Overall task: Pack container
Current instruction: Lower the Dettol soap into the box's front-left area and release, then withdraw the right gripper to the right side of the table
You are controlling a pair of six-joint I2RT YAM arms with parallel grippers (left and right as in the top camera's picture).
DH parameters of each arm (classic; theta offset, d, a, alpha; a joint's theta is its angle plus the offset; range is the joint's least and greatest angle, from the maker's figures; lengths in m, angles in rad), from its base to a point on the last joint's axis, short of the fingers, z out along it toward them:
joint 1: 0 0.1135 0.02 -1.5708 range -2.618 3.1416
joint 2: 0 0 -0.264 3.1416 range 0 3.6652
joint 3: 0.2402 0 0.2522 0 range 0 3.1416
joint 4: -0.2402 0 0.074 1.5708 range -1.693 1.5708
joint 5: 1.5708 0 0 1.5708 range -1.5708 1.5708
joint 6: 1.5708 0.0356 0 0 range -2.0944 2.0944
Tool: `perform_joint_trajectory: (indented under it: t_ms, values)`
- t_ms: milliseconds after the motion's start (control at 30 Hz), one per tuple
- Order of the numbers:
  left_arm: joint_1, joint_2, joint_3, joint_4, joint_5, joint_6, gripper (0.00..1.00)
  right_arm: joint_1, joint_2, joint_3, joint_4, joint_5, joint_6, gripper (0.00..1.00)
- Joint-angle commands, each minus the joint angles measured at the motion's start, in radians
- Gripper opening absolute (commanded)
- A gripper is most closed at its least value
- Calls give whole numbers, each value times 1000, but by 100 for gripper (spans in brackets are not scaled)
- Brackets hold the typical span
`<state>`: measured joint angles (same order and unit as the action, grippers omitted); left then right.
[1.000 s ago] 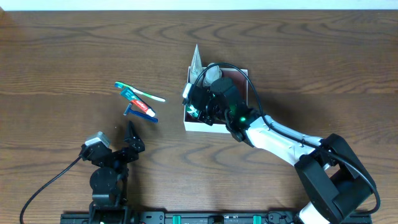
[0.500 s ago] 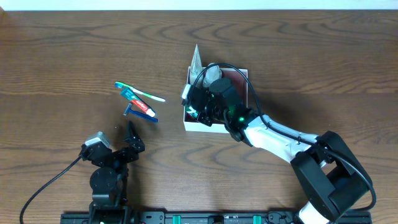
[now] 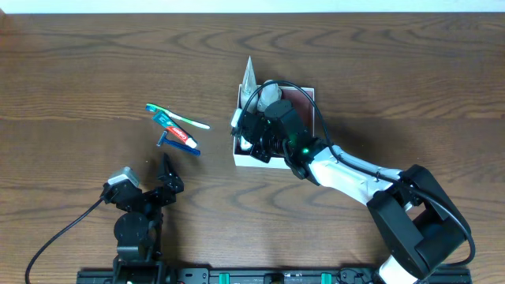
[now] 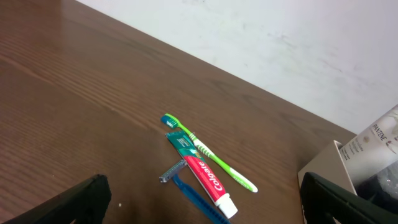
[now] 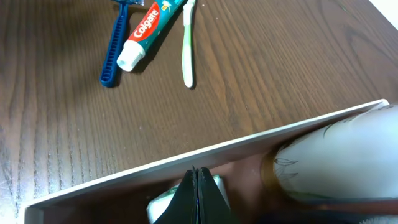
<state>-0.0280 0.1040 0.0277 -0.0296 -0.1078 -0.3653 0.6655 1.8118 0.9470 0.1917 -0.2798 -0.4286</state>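
The container (image 3: 256,160) is a square white-walled box with a reddish-brown inside, at the table's middle. My right gripper (image 3: 251,140) is inside it by the left wall. In the right wrist view its fingers (image 5: 198,177) are pressed shut just above a small white and green item (image 5: 163,204) on the box floor. A white bottle (image 5: 348,149) lies in the box too. A green toothbrush (image 3: 180,117), a toothpaste tube (image 3: 175,131) and a blue razor (image 3: 180,146) lie on the table left of the box. My left gripper (image 3: 167,175) is open and empty, below them.
A pale pointed tube (image 3: 249,75) stands up at the container's far left corner. In the left wrist view the toothpaste (image 4: 202,179) lies ahead and the container wall (image 4: 323,168) is at the right. The table is dark wood.
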Motion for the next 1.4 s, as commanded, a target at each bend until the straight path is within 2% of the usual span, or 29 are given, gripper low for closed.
perform_joint_trajectory:
  t_ms: [0, 167, 333, 533, 767, 933, 1000, 1100, 1200, 1367]
  values:
    - [3, 0, -24, -32, -8, 10, 98, 14, 23, 0, 2, 26, 5, 1]
    - [3, 0, -24, -32, -8, 10, 98, 14, 13, 0, 53, 40, 6, 1]
    - [3, 0, -24, -32, -8, 10, 98, 17, -68, 1, 26, 40, 46, 1]
    - [3, 0, -24, -32, -8, 10, 98, 51, -289, 1, -137, 50, 76, 2]
    - [3, 0, -24, -32, -8, 10, 98, 67, -554, 1, -419, 216, 82, 3]
    - [3, 0, -24, -32, -8, 10, 98, 40, -663, 1, -602, 522, 275, 9]
    - [3, 0, -24, -32, -8, 10, 98, 6, -682, 1, -680, 645, 415, 17]
    - [3, 0, -24, -32, -8, 10, 98, -90, -686, 1, -824, 818, 700, 21]
    - [3, 0, -24, -32, -8, 10, 98, -222, -685, 1, -890, 832, 828, 24]
    - [3, 0, -24, -32, -8, 10, 98, -459, -685, 1, -849, 679, 843, 31]
